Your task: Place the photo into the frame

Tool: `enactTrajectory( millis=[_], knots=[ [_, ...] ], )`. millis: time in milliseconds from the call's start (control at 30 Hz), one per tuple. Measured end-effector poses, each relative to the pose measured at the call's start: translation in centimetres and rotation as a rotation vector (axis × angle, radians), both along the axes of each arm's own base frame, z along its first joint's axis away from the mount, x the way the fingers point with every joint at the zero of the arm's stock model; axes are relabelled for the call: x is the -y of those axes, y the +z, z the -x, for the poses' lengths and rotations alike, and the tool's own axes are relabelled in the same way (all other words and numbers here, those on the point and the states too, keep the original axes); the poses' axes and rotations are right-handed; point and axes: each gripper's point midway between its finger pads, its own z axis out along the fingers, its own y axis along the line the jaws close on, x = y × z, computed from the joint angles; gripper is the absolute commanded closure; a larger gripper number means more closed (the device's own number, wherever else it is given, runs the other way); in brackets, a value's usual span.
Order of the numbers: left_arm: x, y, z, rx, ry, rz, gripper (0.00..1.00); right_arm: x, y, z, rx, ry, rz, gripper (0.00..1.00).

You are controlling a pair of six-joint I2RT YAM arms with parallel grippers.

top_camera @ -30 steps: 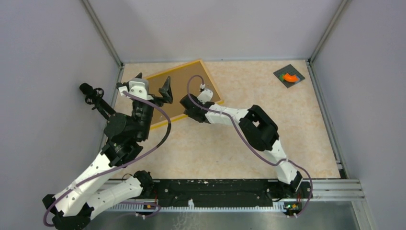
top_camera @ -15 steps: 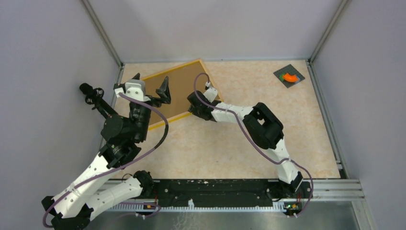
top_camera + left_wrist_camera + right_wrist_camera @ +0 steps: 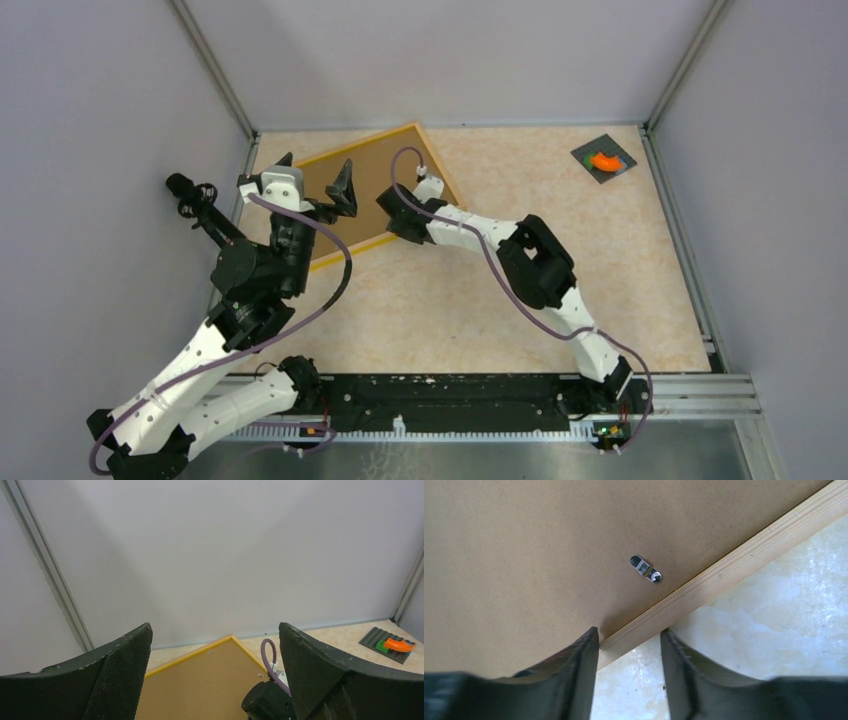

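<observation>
On the beige marbled table [image 3: 450, 300], the frame [image 3: 744, 560] lies face-down at the far-left corner, its smooth brown backing board [image 3: 524, 555] facing up. The left gripper [image 3: 215, 627] hangs spread wide above it. The right gripper [image 3: 629, 630], fingers parted, straddles the pale wood edge beside a small metal turn-clip [image 3: 646, 569].

Thin yellow-orange rectangular wooden frame [image 3: 360, 143]: lies flat on the table [image 3: 480, 300], in the far left corner. It is turned at an angle to the table edges, with one corner pointing toward the far side. Back side up, with a plain brown backing board [image 3: 385, 170] filling the opening. Close up, the rim shows pale wood grain. A small metal clip [image 3: 646, 569] sits on the board, just beside the right-hand rim. The near left part is hidden.
</observation>
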Motion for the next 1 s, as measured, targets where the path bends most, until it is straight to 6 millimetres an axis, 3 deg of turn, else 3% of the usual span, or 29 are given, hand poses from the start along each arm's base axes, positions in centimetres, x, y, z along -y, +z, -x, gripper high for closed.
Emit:
enactTrajectory(
  millis=[67, 233, 333, 400, 467, 600, 700, 767, 867, 1000],
  knots=[
    [0.0, 0.0, 0.0, -0.002, -0.001, 0.001, 0.01, 0.0, 0.0, 0.0, -0.013, 0.010, 0.023, 0.79],
    [0.1, -0.1, 0.0, -0.005, -0.005, -0.001, 0.01, 0.0, 0.1, -0.7, -0.022, -0.026, -0.012, 0.98],
    [0.2, -0.3, 0.0, -0.010, -0.009, 0.000, 0.01, 0.8, 0.6, -0.7, -0.015, 0.009, -0.029, 1.00],
    [0.3, -0.3, 0.0, -0.011, -0.013, 0.002, 0.01, 3.4, -1.1, 1.1, -0.076, 0.060, 0.034, 1.00],
    [0.4, -0.4, 0.0, -0.014, -0.017, -0.001, 0.01, 5.4, -1.0, 1.5, -0.088, 0.114, 0.033, 1.00],
    [0.5, -0.5, 0.0, -0.017, -0.027, -0.002, 0.01, 13.1, -0.9, 0.2, -0.107, 0.168, 0.114, 1.00],
    [0.7, -0.5, 0.0, -0.019, -0.035, 0.000, 0.01, 18.6, -0.8, -0.8, -0.115, 0.158, 0.181, 0.45],
    [0.8, -0.5, -0.1, -0.021, -0.038, 0.004, 0.01, 20.1, -0.4, -0.7, -0.117, 0.165, 0.206, 0.33],
    [1.1, -0.6, -0.3, -0.028, -0.044, 0.003, 0.01, 18.3, -0.2, 0.1, -0.125, 0.215, 0.213, 0.25],
    [1.4, -1.0, -0.6, -0.039, -0.047, -0.006, 0.01, 12.5, 0.1, 0.3, -0.135, 0.218, 0.146, 0.21]
  ],
)
